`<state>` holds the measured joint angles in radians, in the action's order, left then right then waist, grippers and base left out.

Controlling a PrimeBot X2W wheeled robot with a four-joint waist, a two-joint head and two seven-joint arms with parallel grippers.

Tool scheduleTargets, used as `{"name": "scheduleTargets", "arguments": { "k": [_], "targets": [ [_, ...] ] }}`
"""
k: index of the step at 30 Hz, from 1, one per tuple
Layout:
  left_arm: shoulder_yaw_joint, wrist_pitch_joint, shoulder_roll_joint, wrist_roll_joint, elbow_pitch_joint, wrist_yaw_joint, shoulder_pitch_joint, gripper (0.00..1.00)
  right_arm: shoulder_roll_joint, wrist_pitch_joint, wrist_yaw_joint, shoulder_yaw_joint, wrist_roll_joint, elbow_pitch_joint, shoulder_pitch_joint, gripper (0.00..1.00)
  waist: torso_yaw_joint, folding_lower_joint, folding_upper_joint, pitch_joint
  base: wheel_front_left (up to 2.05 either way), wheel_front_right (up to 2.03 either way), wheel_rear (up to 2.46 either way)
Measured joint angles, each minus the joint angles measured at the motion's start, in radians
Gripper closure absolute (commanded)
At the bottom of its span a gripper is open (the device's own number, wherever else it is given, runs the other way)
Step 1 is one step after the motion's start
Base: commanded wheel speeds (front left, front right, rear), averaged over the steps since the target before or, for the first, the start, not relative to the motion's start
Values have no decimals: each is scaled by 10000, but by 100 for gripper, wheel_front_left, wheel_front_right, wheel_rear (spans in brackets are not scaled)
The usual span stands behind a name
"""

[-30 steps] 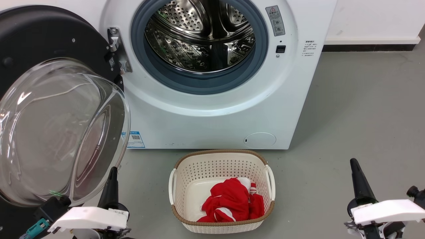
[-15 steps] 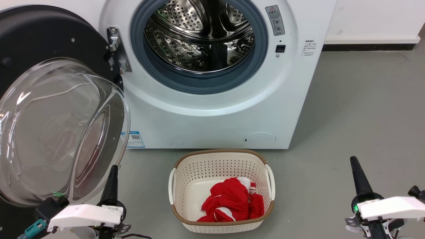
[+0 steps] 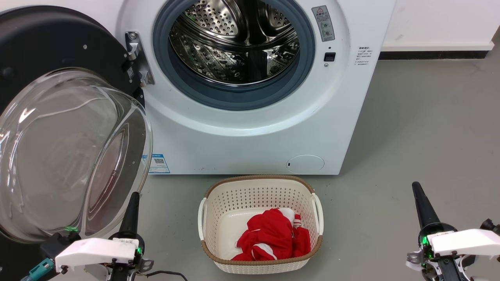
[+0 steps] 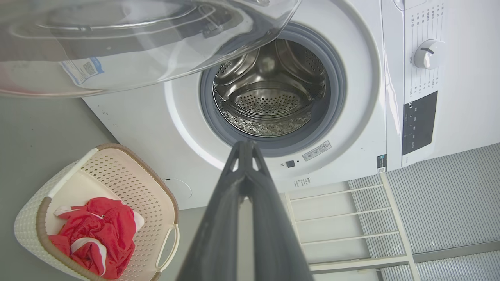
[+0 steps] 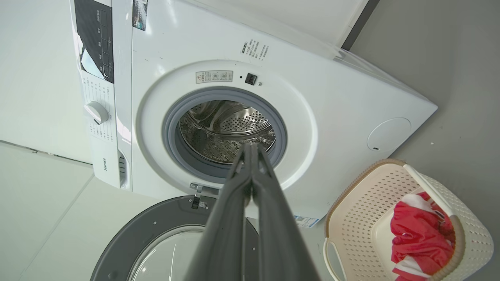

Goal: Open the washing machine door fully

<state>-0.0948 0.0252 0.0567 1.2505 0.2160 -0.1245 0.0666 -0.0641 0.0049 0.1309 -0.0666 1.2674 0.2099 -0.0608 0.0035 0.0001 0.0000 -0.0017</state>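
As the washing machine door (image 3: pixel 47 43) stood just left of our left gripper (image 3: pixel 134 199), we had that one and our right gripper (image 3: pixel 417 190) pinched together, empty.

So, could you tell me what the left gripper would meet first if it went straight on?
Probably the grey rubber ring around the drum; nothing nearer crosses the left gripper's line, though depth is unclear.

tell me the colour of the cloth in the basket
Red with white bands; the cloth shows best in the head view.
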Motion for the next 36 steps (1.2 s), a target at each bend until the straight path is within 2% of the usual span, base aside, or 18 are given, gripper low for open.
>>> {"name": "scheduleTargets", "arguments": {
  "k": [7,8,36],
  "targets": [
    [-35,163,-10,648,52,-6,48,100,0,171,0,-52,644,69,-31,100,-5,0,0,8,0,0,0],
    [-54,251,-15,1014,79,-21,77,100,0,257,0,-79,991,107,-117,100,-9,0,0,12,0,0,0],
    [-159,794,-52,3250,263,-44,360,100,6,848,0,-251,3218,301,-369,100,-31,0,0,43,0,0,0]
  ]
}}
